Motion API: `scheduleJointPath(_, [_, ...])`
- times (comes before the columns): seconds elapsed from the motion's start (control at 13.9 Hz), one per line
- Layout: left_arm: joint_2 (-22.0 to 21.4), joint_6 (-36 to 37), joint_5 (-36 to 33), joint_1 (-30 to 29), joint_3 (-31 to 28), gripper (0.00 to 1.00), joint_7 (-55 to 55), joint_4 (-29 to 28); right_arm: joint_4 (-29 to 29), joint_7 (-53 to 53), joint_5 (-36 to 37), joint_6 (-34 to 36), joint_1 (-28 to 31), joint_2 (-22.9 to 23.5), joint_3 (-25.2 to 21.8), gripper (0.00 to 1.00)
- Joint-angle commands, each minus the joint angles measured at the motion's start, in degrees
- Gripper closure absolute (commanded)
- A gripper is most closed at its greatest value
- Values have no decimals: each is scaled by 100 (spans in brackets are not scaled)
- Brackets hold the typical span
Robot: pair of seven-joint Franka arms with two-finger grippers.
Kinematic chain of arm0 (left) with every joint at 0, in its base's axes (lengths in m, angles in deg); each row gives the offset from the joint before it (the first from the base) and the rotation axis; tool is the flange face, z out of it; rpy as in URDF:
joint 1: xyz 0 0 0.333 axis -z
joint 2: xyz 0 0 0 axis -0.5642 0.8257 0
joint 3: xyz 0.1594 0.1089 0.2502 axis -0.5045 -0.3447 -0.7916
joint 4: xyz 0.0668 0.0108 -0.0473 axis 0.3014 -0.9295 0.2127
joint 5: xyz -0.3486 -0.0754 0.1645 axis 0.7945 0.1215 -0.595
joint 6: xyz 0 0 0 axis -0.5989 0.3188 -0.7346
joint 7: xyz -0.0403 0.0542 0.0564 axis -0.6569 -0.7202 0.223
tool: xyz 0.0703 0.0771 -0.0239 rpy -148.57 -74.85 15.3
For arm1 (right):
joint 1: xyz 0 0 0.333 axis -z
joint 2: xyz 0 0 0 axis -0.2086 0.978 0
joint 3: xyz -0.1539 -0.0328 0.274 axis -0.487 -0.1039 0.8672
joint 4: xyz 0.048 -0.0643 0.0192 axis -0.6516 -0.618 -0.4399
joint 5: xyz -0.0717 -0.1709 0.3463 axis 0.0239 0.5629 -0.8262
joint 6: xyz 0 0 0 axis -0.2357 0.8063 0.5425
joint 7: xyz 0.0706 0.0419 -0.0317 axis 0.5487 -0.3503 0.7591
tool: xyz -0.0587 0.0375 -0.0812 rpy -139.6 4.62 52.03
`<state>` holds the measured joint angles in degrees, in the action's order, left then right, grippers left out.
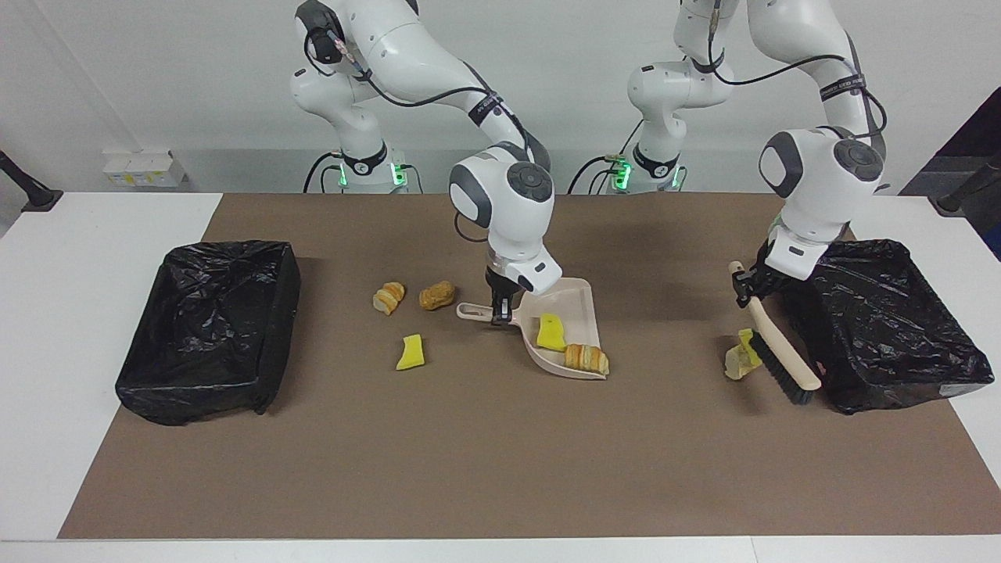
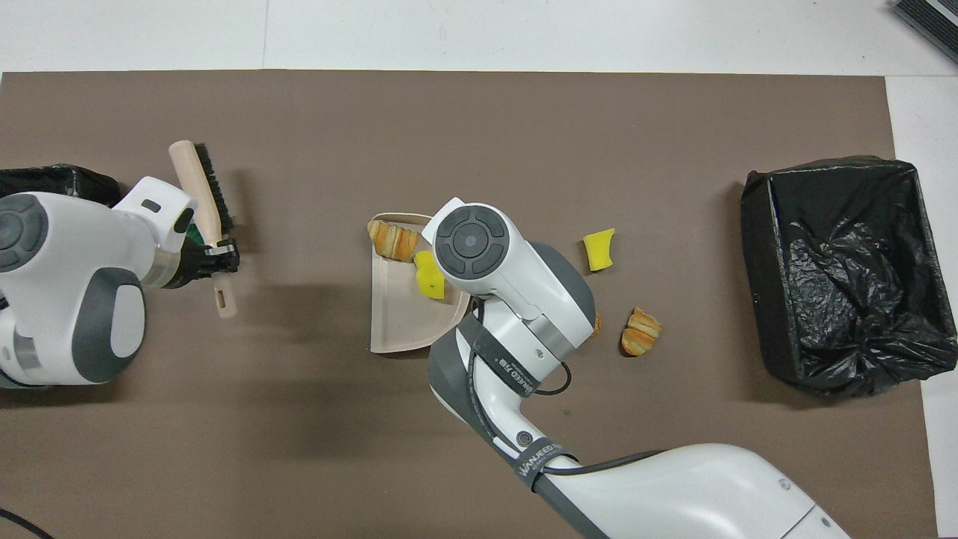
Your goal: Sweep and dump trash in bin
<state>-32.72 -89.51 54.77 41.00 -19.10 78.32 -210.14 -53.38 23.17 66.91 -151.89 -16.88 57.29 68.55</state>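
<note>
Brush [image 1: 776, 352], long axis slanting: handle end up toward the robots, bristled head down on the brown mat [image 1: 469, 469], bristles toward two scraps [image 1: 740, 356], a yellow sponge piece and a pale lump, just beside the head. Left claw [image 1: 743, 288], arm bent over the bin [image 1: 884, 320] at its end of the tabletop [image 1: 47, 352], is clamped on the brush handle. Right claw [image 1: 500, 313], wrist pointing straight down, is clamped on the handle of the dustpan [image 1: 575, 301], which lies mid-mat holding a yellow sponge piece [image 1: 550, 332] and a bread lump [image 1: 586, 358]. Loose nearby: a yellow piece [image 1: 410, 353] and two bread lumps [image 1: 389, 297] [image 1: 436, 295]. The second bin [image 1: 211, 328] holds only its black liner.
</note>
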Motion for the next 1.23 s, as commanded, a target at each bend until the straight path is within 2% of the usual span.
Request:
scheduleJointPath(0.0, [59,46,149,379,-74,100,742,213,-174,-189,-64,-237,44,-62,64,100])
scheduleJointPath(0.14, [-55,640,316,407,-56,100,762,520,-183,-189,-64,-237,44,-62,64,100])
scheduleJointPath(0.36, [-64,2177,308,284,-118,100,631,1617,-183,-189,-64,-237,44,-70,64,100])
scheduleJointPath(0.43, [-47,2434,256,162,-118,100,456,1734,-192,-189,-64,-237,44,-71,64,100])
scheduleJointPath(0.65, [-230,2718,2,-636,-136,100,-1077,1437,-183,-189,-64,-237,44,-62,64,100])
scheduleJointPath(0.79, [-188,2692,-201,-1025,-135,100,-2064,1217,-192,-189,-72,-237,36,-62,64,100])
scheduleJointPath(0.94, [75,2657,-631,-1061,-135,100,-2645,1033,-192,-189,-64,-237,44,-70,64,100])
scheduleJointPath(1.15, [348,2404,-677,-983,-118,100,-3113,892,-192,-198,-64,-237,44,-62,64,100])
